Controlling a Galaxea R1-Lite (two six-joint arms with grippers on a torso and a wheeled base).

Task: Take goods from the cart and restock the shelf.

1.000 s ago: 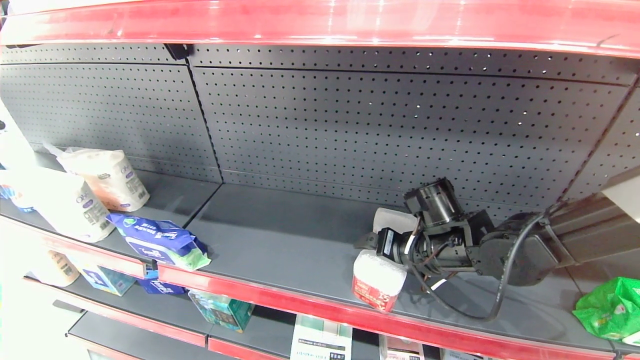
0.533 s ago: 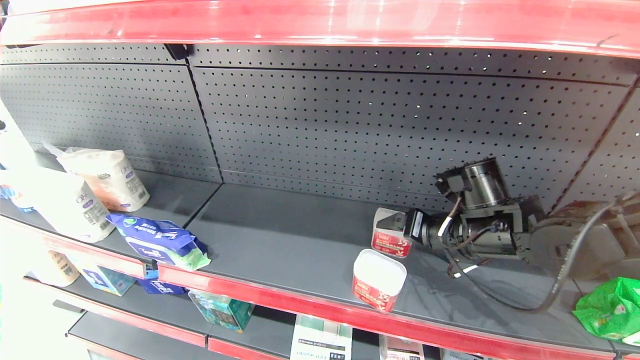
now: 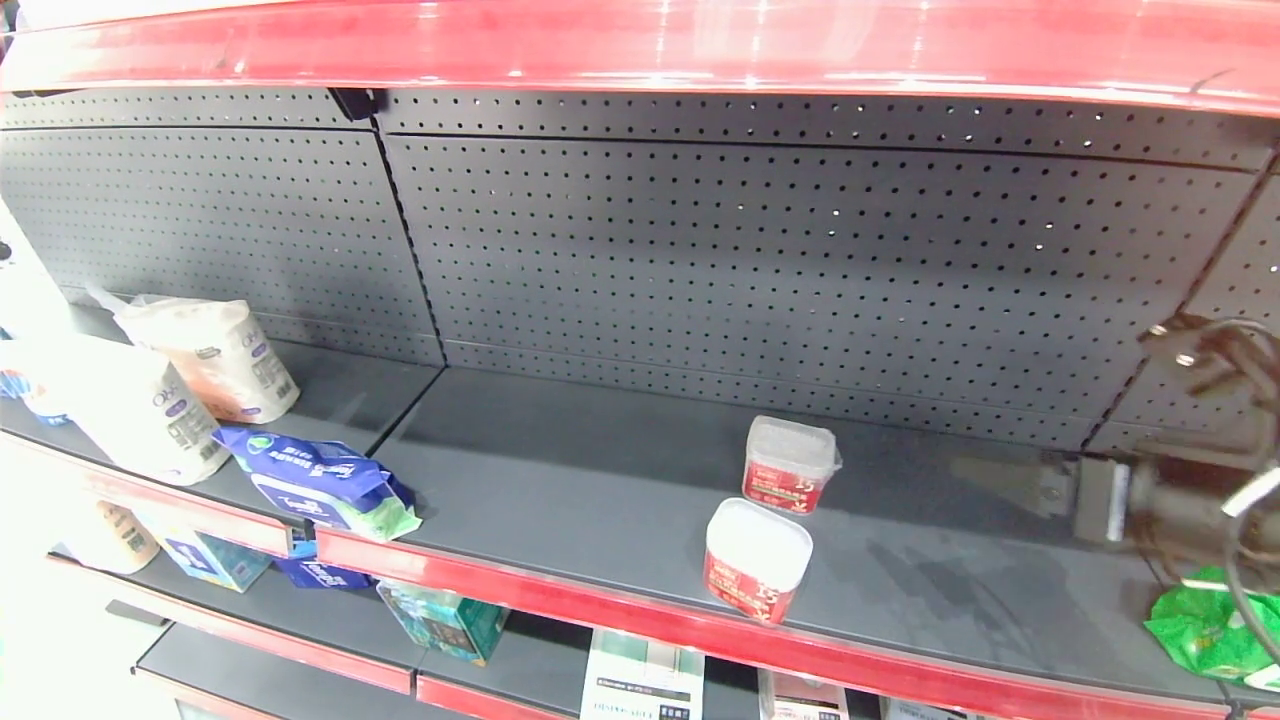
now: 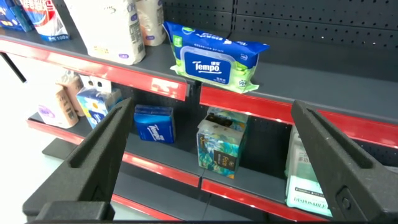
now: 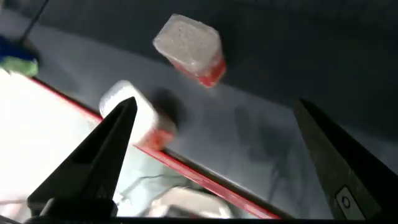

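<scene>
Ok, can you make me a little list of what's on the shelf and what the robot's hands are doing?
shelf: dark grey, red front edge
back tub: standing, red label, deeper in
front tub: standing near the red edge, not touching the other
right gripper: fingers open, empty, right of the tubs
left gripper: fingers open, empty, facing the lower shelves
wipes pack: blue, lying at the left

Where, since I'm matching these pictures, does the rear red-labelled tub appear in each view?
Head view: the rear tub stands mid-shelf, behind the front tub.
Left wrist view: not in it.
Right wrist view: the rear tub sits farther from the edge than the front tub.
Shared landmark: the shelf's red front edge.
</scene>
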